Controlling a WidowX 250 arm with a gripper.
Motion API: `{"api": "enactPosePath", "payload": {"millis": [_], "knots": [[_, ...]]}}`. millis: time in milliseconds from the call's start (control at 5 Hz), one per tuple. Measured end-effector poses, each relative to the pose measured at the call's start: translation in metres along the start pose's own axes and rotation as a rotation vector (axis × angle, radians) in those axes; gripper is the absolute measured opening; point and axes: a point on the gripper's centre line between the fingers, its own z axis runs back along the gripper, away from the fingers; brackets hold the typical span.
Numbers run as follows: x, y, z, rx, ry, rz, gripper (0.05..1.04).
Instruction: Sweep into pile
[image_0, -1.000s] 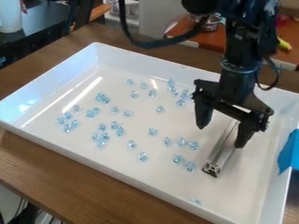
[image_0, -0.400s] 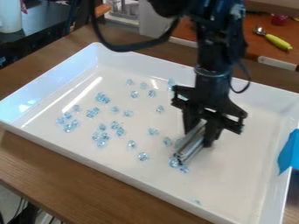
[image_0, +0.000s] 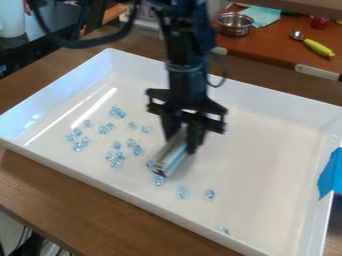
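A wooden table (image_0: 53, 200) is supporting the white tray (image_0: 260, 165), and behind the tray a metal bowl (image_0: 234, 24) is standing on an orange-brown surface. Notice that the pincer (image_0: 182, 145) has been travelling over the tray, from its blue-patched end toward its middle, and that its fingers, spread wide at first, have been closing. You are now seeing them pinching the upper part of a metal bar (image_0: 170, 157), which is slanting down toward the tray's near long wall. Crystals that were lying in the bar's path are no longer lying there; for your task, this is suggesting a sweep that is gathering pieces toward the opposite end, while also shedding some. Two stray crystals (image_0: 183, 192) are lying on the swept side, between the bar and the tray's near wall, and another crystal (image_0: 224, 230) is lying close beside that wall; you are probably needing a further pass for these. Relative to the pincer, the main scatter of crystals (image_0: 116, 157) is lying ahead, toward the tray's unpatched end, with one crystal (image_0: 157, 180) sitting right at the bar's lower tip. Whether others are lying behind the pincer, you cannot tell. The pile is not yet forming clearly.
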Motion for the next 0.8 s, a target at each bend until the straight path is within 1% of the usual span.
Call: {"api": "enactPosePath", "payload": {"millis": [200,400,600,800], "knots": [[0.000,0.039,0.001,0.017,-0.064,0.033,0.378],[0.004,0.081,0.001,0.064,-0.122,0.061,0.378],[-0.005,0.117,0.003,0.080,-0.109,0.083,0.378],[-0.025,0.149,0.007,0.077,-0.042,0.137,0.378]]}}
